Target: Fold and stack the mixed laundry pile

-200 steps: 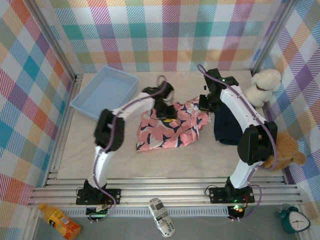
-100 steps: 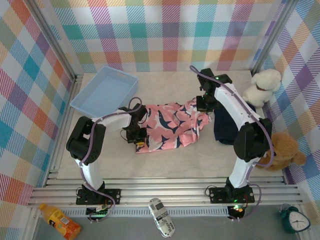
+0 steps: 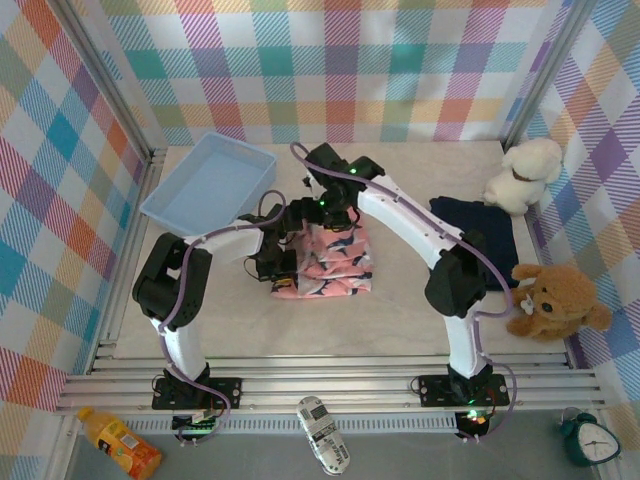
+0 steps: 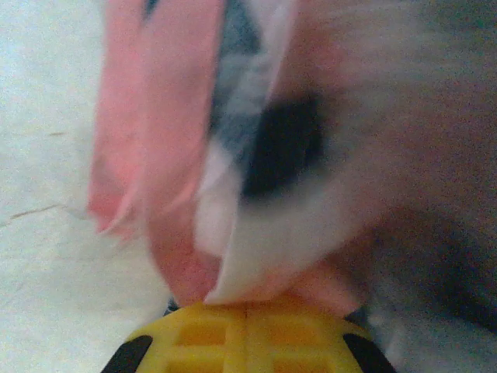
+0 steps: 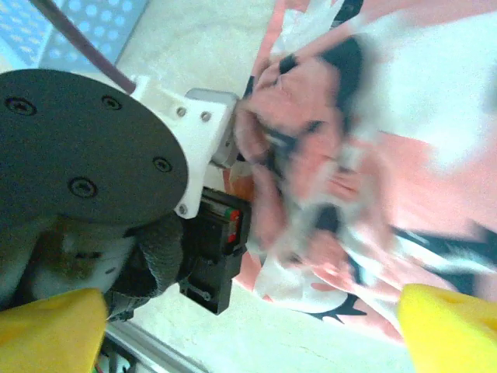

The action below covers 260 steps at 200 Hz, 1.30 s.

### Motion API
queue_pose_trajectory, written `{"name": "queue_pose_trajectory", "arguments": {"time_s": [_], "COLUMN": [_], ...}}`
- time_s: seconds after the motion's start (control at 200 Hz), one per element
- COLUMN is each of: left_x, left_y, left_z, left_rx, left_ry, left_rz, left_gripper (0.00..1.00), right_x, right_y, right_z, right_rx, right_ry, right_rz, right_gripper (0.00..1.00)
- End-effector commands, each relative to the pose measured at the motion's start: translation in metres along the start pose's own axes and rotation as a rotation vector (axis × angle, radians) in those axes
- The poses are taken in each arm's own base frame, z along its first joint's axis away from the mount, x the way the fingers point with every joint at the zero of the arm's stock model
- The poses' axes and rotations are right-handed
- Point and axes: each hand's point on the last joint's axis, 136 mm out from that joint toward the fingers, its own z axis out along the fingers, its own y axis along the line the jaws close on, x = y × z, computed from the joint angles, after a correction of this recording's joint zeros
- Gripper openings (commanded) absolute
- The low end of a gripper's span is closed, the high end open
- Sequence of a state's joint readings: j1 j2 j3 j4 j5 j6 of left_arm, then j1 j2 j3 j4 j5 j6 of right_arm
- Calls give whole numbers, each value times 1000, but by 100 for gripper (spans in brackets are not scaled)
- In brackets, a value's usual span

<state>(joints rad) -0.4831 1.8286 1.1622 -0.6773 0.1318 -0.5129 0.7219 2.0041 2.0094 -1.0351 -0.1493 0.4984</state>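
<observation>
The main risk is that the fold comes undone. The left gripper (image 4: pixel 247 315) is clamped on the edge of the pink garment (image 3: pixel 330 265), with several layers of cloth bunching out from between its yellow pads. If that arm pulls away without letting go, it will likely drag the layers sideways and spoil the tidy shape. A second hazard is crowding: the right gripper (image 3: pixel 325 205) hovers just over the far edge of the same garment, very near the left wrist, so a careless move by either arm could knock them together or snag loose cloth. The right gripper's jaws stand wide apart with nothing between them, so it carries nothing, and any flap beneath it may spring back since nothing pins it. The pink garment lies folded into a compact stack near the middle of the table (image 3: pixel 330 330), with its left edge inside the left gripper's pinch and its far edge directly under the right gripper. The navy T-shirt (image 3: pixel 480 228) lies flat in a rough rectangle well to the right, beside the white plush toy (image 3: pixel 525 170) and apart from both grippers. I judge the stacking not yet done, since the two garments lie well apart, and carrying one onto the other is where folds could slip. The blue basket (image 3: pixel 210 185) sits at the far left, touching neither garment.
</observation>
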Motion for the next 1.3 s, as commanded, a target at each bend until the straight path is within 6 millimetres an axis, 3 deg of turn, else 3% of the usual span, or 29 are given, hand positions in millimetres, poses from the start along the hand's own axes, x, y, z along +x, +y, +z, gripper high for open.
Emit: {"name": "queue_pose_trajectory", "arguments": {"time_s": [0.0,0.08,0.175,0.265,0.325,0.385,0.46,0.515,0.545,0.62,0.685,0.78,0.89,0.98,1.115,1.215,1.295], "left_x": [-4,-5,-11,-22,-32,-45,-59,-66,-68,-70,-69,-65,-58,-62,-76,-89,-99], "left_y": [24,30,26,7,-14,-40,-73,-91,-99,-107,-102,-75,-52,-53,-70,-92,-116], "left_z": [-32,-51,-77,-105,-123,-136,-142,-135,-128,-97,-67,-23,10,15,15,17,19], "left_rx": [-63,-46,0,77,167,283,415,461,463,426,379,256,148,133,142,159,185], "left_ry": [-47,-68,-110,-163,-195,-224,-241,-230,-225,-197,-168,-131,-78,-60,-46,-37,-30], "left_rz": [-66,-88,-85,-48,-15,9,21,32,43,41,21,-10,-5,21,79,142,195], "left_gripper": [4,8,16,27,27,21,10,0,0,0,0,0,0,0,0,0,0], "right_x": [-28,-31,-26,-19,-16,-15,-18,-19,-19,-19,-16,-7,10,25,50,77,99], "right_y": [-14,-41,-76,-100,-106,-103,-92,-91,-91,-94,-100,-123,-149,-161,-177,-170,-151], "right_z": [-52,-66,-69,-69,-64,-58,-44,-28,-19,7,30,61,95,111,112,105,94], "right_rx": [-66,-57,-29,17,17,-21,-110,-149,-169,-206,-214,-154,-81,-38,35,56,47], "right_ry": [-153,-193,-204,-213,-211,-204,-201,-187,-175,-152,-128,-109,-58,-14,21,85,127], "right_rz": [80,136,206,239,242,239,227,236,243,266,295,350,393,407,413,398,379], "right_gripper": [99,99,99,99,99,90,60,38,29,19,19,19,22,26,32,33,35]}}
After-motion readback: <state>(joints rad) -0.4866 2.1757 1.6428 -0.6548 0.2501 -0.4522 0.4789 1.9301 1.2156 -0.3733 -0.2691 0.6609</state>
